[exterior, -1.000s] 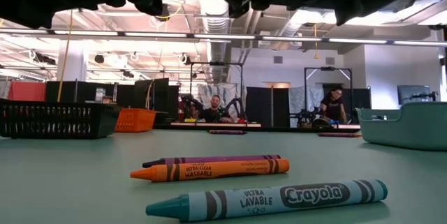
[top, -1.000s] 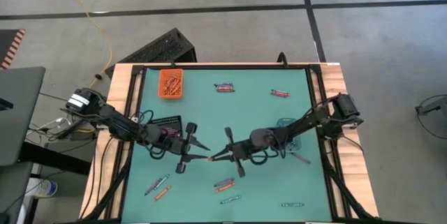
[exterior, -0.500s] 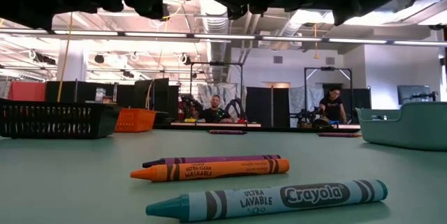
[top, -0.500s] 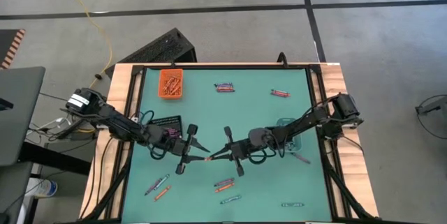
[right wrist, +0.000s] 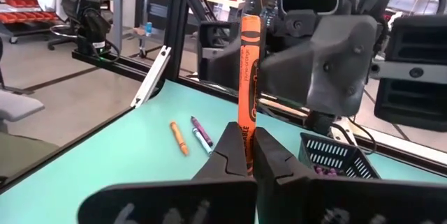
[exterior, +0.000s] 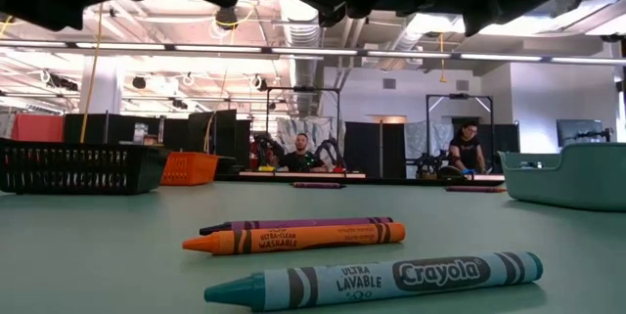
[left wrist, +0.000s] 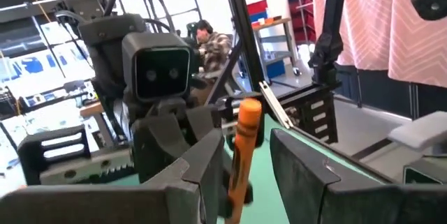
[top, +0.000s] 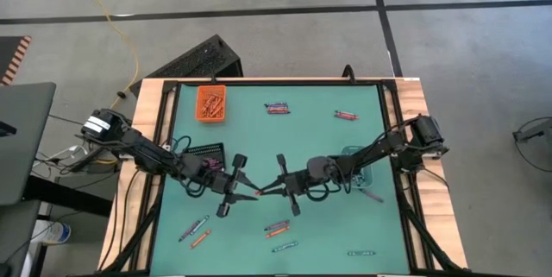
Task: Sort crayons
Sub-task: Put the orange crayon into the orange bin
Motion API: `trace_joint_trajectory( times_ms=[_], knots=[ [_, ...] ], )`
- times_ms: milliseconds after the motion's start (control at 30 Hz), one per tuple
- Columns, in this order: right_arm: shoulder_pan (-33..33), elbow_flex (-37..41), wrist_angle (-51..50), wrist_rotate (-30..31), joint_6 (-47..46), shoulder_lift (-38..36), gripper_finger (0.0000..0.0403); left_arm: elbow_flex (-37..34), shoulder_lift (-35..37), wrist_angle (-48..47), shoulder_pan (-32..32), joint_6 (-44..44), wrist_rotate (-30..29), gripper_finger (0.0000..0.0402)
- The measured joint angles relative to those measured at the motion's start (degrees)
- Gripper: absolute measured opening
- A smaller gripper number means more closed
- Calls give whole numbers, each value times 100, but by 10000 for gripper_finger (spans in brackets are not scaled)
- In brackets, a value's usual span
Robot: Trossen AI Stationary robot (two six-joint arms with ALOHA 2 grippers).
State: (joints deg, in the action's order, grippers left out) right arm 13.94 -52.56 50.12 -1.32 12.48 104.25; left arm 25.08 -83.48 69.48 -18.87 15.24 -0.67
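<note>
An orange crayon [top: 257, 195] hangs in mid-air over the middle of the green table [top: 328, 225]. My right gripper [right wrist: 246, 135] is shut on it and reaches in from the table's right. My left gripper [left wrist: 248, 147] faces it from the left and is open. Its two fingers [left wrist: 202, 168] stand on either side of the crayon's free end, and I see no touch. Other crayons lie loose on the table: a purple, an orange and a teal one [exterior: 372, 277] near the front, more at the far side [top: 277, 108]. My right gripper pinches one end of the orange crayon [right wrist: 245, 128] between its two fingers. The fingers come about level from the table's right. The crayon stands upright at their tips, across their line, and is lifted clear of the table.
An orange tray [top: 211, 103] with crayons stands at the far left, and a black mesh tray [top: 205, 153] lies under my left arm. A teal tray [top: 355, 160] sits under my right arm. Loose crayons lie at the front left [top: 195, 228] and the front right [top: 362, 252].
</note>
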Motion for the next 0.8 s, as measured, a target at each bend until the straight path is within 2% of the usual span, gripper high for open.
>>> trace_joint_trajectory(
  times_ms=[267,500,600,800],
  knots=[
    [-24,0,62,35,-54,0,2,212,0,-558,0,81,-24,110],
    [-22,0,103,36,-47,0,2,212,0,-591,0,31,-219,104],
    [-22,0,99,37,-47,0,2,212,0,-612,0,29,-268,83],
    [-22,0,63,35,-62,0,10,212,2,-680,0,88,-282,13]
  ],
)
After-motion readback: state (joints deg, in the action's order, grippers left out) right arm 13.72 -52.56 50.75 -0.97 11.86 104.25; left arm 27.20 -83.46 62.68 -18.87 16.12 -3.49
